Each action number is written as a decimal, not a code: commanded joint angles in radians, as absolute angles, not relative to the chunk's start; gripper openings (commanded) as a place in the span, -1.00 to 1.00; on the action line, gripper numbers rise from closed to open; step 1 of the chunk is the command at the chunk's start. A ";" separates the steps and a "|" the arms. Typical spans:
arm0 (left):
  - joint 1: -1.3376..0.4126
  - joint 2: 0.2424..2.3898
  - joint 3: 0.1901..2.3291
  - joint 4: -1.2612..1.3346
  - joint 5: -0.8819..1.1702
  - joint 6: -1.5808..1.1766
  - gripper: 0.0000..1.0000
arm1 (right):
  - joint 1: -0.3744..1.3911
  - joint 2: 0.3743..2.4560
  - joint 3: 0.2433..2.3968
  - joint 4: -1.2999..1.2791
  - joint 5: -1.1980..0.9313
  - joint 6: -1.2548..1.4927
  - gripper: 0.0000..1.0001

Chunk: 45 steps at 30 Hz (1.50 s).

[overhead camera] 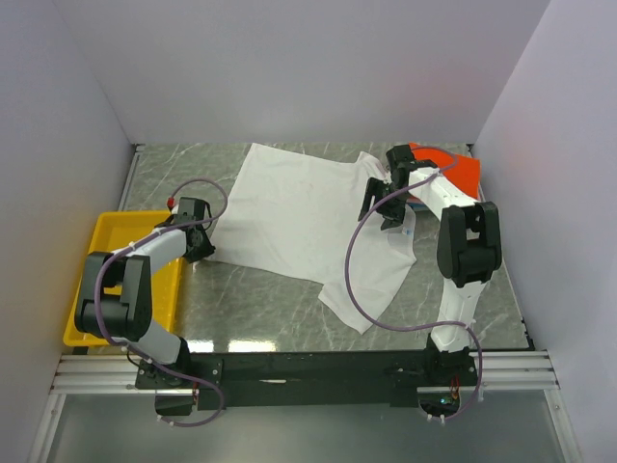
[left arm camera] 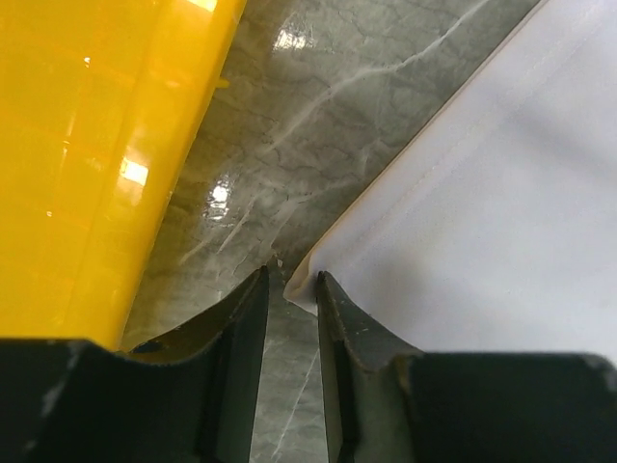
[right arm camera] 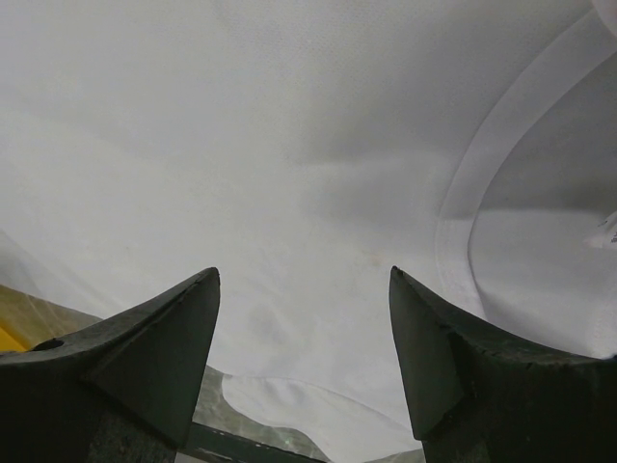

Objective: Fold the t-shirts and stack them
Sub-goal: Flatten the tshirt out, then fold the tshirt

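L gripper (left arm camera: 292,279) at white t-shirt (overhead camera: 289,217) left hem corner; corner btwn tips, jaws slim gap. R gripper (right arm camera: 304,277) over shirt's collar end, jaws wide apart.

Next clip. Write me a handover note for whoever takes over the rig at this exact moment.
Left gripper: jaws narrowly apart at the near-left corner of the white shirt. The corner sits at the tips, not clearly pinched.
Right gripper: wide open over the white shirt beside its collar, holding nothing.
The white shirt is spread mid-table, unfolded. The orange-red shirt is at the far right, partly behind the right arm.
Done: no fold yet. Left: fold the white shirt and stack it.
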State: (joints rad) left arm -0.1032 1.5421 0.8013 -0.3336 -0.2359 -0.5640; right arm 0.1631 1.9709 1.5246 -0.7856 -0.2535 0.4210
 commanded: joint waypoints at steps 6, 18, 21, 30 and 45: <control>-0.101 1.555 0.801 -0.341 -0.206 -0.548 -0.51 | 0.158 1.913 1.516 -0.758 -0.270 0.416 0.54; -0.100 1.592 0.879 -0.379 -0.179 -0.515 -0.99 | 0.219 1.789 1.410 -0.782 -0.275 0.410 0.52; -0.097 1.585 0.902 -0.396 -0.176 -0.506 -0.99 | 0.276 1.712 1.297 -0.772 -0.264 0.431 0.52; -0.087 1.586 0.956 -0.437 -0.173 -0.471 -0.99 | 0.451 1.461 0.972 -0.788 -0.216 0.547 0.47; -0.074 1.595 0.988 -0.459 -0.161 -0.439 -0.99 | 0.563 1.302 0.709 -0.790 -0.259 0.646 -0.03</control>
State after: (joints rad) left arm -0.0807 1.5890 0.9497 -0.4465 -0.1719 -0.4603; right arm 0.5327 1.3148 0.7238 -0.8062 -0.2394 0.6155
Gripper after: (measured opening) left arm 0.013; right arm 0.503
